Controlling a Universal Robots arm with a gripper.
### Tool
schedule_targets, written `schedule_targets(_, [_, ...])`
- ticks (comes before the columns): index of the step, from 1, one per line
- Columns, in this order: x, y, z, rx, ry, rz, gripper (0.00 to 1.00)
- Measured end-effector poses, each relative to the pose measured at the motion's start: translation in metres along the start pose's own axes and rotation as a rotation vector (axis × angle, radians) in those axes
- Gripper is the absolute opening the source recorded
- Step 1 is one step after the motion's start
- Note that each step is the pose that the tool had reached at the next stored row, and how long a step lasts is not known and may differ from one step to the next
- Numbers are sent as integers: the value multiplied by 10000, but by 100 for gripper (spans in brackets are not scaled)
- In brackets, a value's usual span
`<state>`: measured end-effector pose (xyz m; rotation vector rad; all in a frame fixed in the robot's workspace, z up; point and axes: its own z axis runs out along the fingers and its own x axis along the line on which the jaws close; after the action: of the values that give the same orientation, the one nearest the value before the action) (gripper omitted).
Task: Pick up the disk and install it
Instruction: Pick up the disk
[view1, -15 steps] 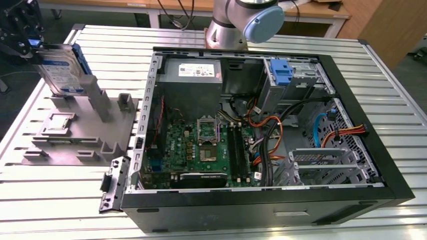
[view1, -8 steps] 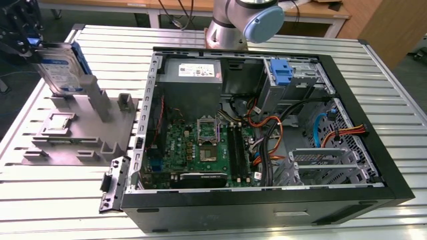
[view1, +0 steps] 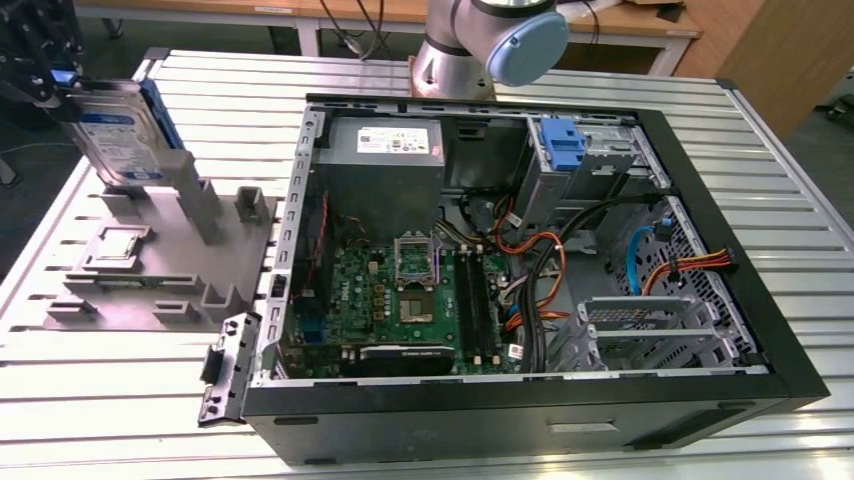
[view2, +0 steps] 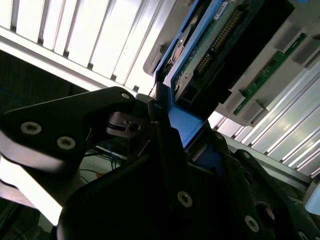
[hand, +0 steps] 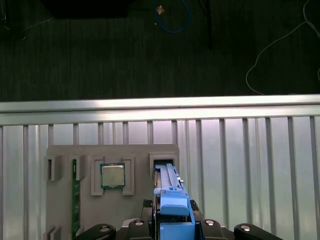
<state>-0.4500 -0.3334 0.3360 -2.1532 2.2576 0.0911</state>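
The disk (view1: 123, 140) was held upright at the holder's (view1: 147, 285) corner, the gripper (hand: 175, 227) with jaws clamped on its edge, so a twist or slip could be caused by any snag.

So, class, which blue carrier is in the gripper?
The one framing the disk, at the grey fixture; the other carrier sits inside the computer case.

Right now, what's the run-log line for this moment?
gripper: shut on disk | disk: upright at grey fixture | computer case: open, disk not installed
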Motion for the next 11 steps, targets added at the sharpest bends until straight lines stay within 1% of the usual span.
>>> schedule_targets(11, [-4, 2, -73, 1, 0, 0, 37])
